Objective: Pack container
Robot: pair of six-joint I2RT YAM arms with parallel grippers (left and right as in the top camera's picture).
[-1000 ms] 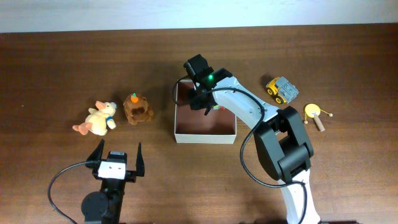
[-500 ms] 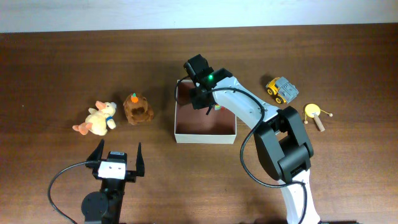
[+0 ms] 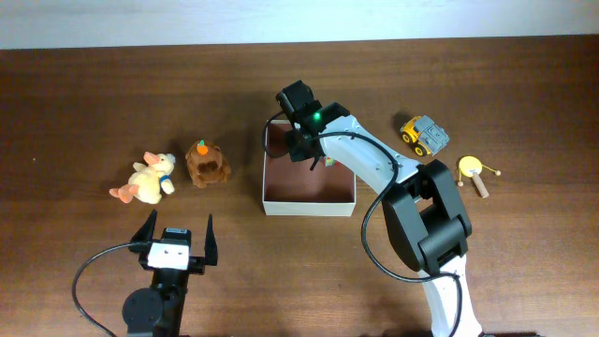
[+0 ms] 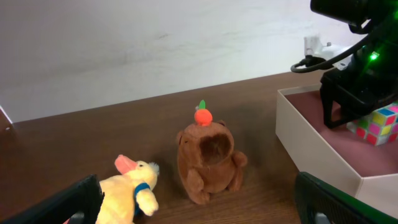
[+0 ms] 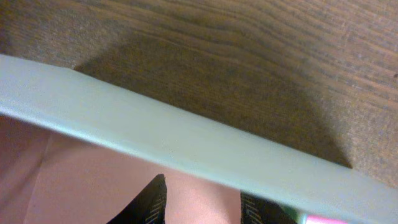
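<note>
Cream container (image 3: pixel 309 201) stayed put; the right gripper moved slightly. Left gripper (image 3: pixel 178 230) gaped wide; right gripper (image 5: pixel 202 198) stood slightly apart, empty. One yellow plush (image 3: pixel 148 180), one brown plush (image 3: pixel 208 165), one cube (image 4: pixel 376 124).

We see the container (image 3: pixel 309 204) mid-table, with the right gripper (image 3: pixel 307 159) over its far left part. To its left sit a brown plush (image 3: pixel 208 166) and a yellow duck (image 3: pixel 146 179). To its right are a yellow truck (image 3: pixel 423 134) and a toy drum (image 3: pixel 471 169). The left gripper (image 3: pixel 178 232) hangs near-left, fingers spread.
</note>
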